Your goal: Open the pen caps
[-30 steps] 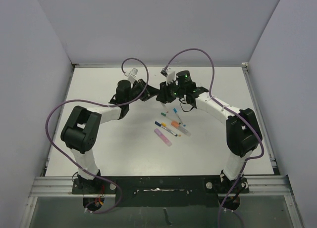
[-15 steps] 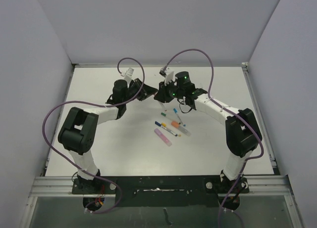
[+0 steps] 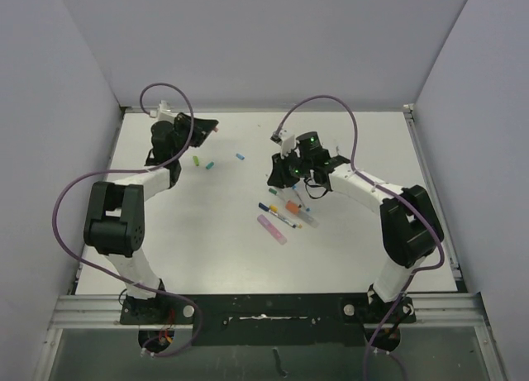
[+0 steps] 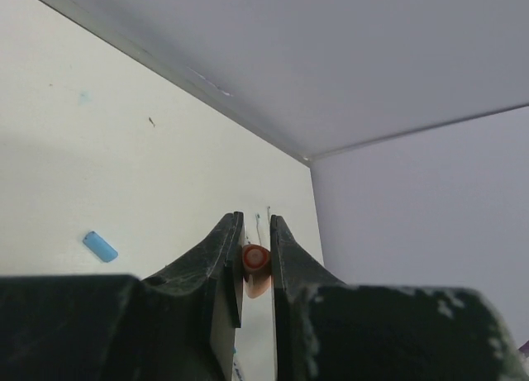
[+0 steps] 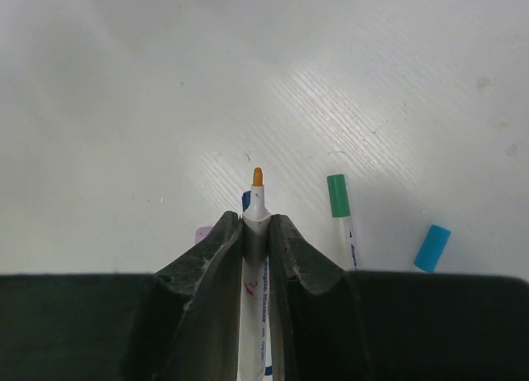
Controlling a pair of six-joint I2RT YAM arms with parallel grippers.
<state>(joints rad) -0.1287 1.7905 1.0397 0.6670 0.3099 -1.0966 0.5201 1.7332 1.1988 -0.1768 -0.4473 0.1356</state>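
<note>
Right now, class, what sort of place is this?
Probably a robotics lab test cell: a left arm and right arm mounted at a white table, plain grey walls enclosing it, and marker pens with loose caps laid out.

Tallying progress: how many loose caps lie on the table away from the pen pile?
3, in a row near the left arm: green cap, teal cap, blue cap. Others may hide under the arms.
</note>
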